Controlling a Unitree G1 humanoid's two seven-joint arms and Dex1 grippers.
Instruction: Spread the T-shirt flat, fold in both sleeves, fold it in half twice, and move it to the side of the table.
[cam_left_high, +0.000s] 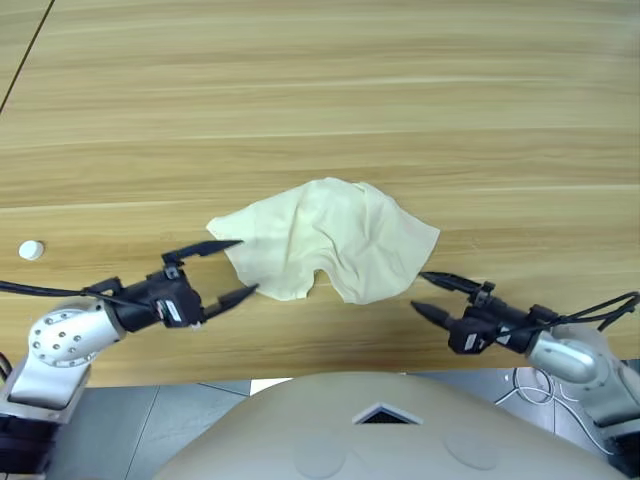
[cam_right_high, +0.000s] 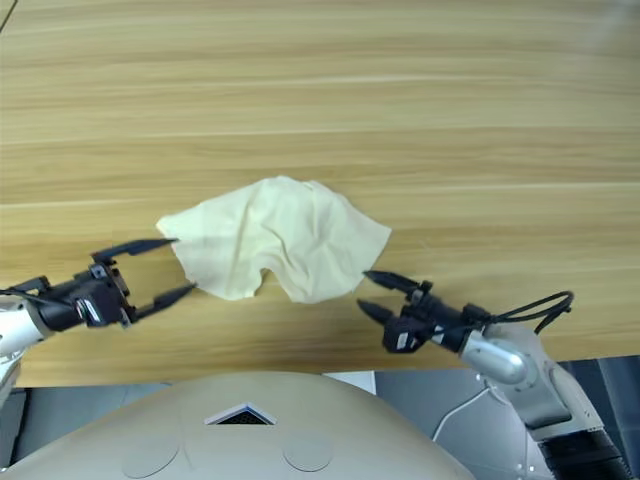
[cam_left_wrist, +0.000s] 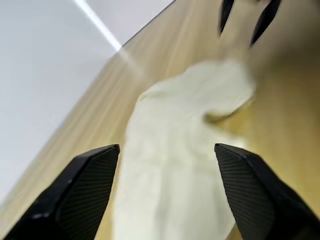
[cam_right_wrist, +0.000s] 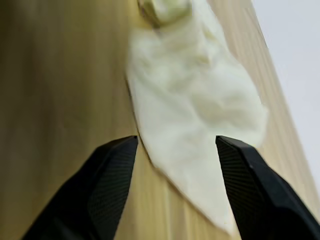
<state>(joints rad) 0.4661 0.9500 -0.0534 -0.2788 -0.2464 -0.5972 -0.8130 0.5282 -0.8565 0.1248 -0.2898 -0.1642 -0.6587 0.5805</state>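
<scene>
Between the left gripper (cam_left_high: 247, 265) and the right gripper (cam_left_high: 417, 289), both open and empty, lies the crumpled T-shirt (cam_left_high: 325, 240); better to pinch opposite edges, then spread.

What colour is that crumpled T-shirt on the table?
The T-shirt is plain pale yellow, no pattern; clearest in the left eye view.

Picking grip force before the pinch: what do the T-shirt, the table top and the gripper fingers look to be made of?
T-shirt: thin soft cloth, pale yellow, matte; it lies crumpled in loose folds.
Table: wood-grain top, smooth, faint sheen; solid wood or laminate, cannot tell.
Gripper fingers: black, rigid-looking, fine checkered texture, perhaps carbon fibre or moulded plastic.
</scene>
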